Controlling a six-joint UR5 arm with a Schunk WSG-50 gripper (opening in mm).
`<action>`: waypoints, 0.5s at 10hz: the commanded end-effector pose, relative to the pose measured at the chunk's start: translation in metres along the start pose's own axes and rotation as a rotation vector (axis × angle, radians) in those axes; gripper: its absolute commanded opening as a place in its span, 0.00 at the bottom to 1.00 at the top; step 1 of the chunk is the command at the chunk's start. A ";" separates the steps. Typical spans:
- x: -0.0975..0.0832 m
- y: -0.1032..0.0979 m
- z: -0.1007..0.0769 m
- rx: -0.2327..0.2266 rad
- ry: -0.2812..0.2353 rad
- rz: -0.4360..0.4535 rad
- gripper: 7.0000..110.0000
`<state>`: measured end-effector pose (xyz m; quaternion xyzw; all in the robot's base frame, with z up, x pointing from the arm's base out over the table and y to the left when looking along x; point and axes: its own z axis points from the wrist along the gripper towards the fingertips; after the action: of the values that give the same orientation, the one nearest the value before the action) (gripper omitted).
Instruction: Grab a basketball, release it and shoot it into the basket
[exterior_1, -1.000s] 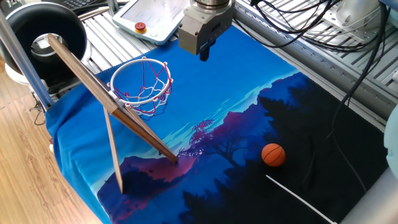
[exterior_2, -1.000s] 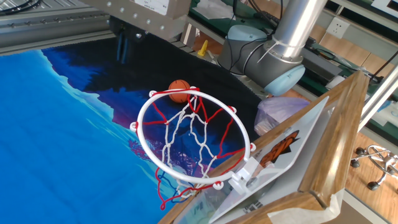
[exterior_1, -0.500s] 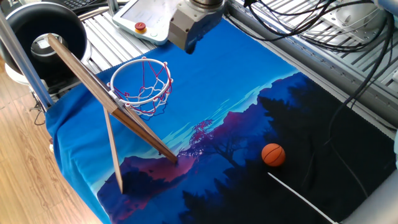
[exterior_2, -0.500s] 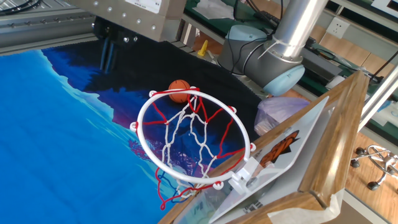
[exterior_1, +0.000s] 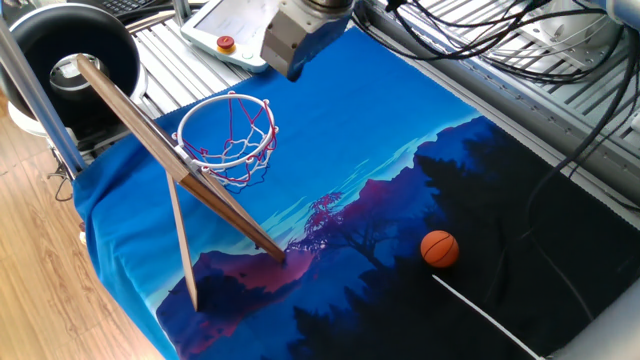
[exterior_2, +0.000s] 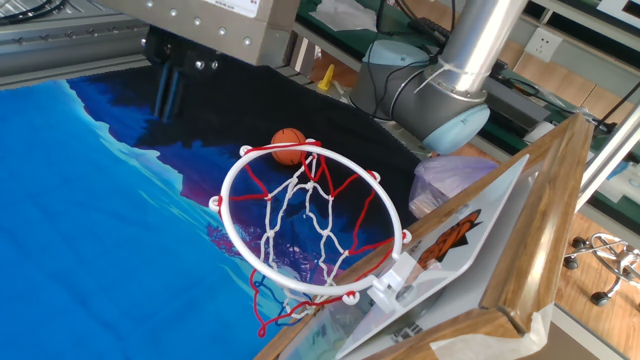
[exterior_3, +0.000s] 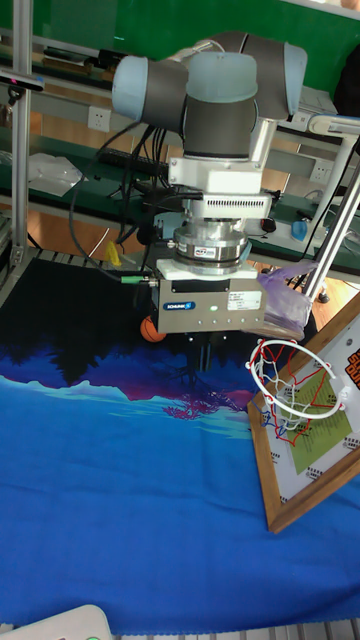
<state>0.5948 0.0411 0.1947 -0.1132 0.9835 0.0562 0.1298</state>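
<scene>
The counter (exterior_1: 330, 150) is covered by a big blue cloth (exterior_1: 400, 120) with a picture of dark trees and a pale sky. The basket (exterior_1: 226, 128) sits near one end of the cloth. It is a white ring with a red and white net, fixed to a tilted wooden board (exterior_1: 170, 160) that a thin stick props up. The ring is empty.

The tool (exterior_3: 196, 358) hangs in the air on the robot arm (exterior_3: 215, 90). A second ago it was higher than the far edge of the basket and a bit to one side. Now it has slid further toward the back corner of the cloth, near the white pad with the red button (exterior_1: 227, 43). So the tool has moved farther away from the basketball, not closer.

The tool's two dark fingers (exterior_2: 168, 92) point down at a slight tilt and sit close together, clenched on nothing at all.

The basketball (exterior_1: 439, 248) has not moved. It lies on the dark part of the cloth, well apart from the tool and from the basket. A thin white line (exterior_1: 480, 315) on the cloth starts just beside it.

I think the grab has not begun yet. The tool likely needs to cross the cloth, spread its fingers and come down over the basketball.
</scene>
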 end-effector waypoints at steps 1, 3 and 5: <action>0.055 -0.009 0.034 0.030 -0.017 -0.013 0.00; 0.152 -0.003 0.064 -0.014 0.162 -0.017 0.00; 0.206 -0.012 0.057 0.026 0.313 -0.004 0.00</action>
<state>0.4806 0.0082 0.1089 -0.1215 0.9911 0.0336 0.0430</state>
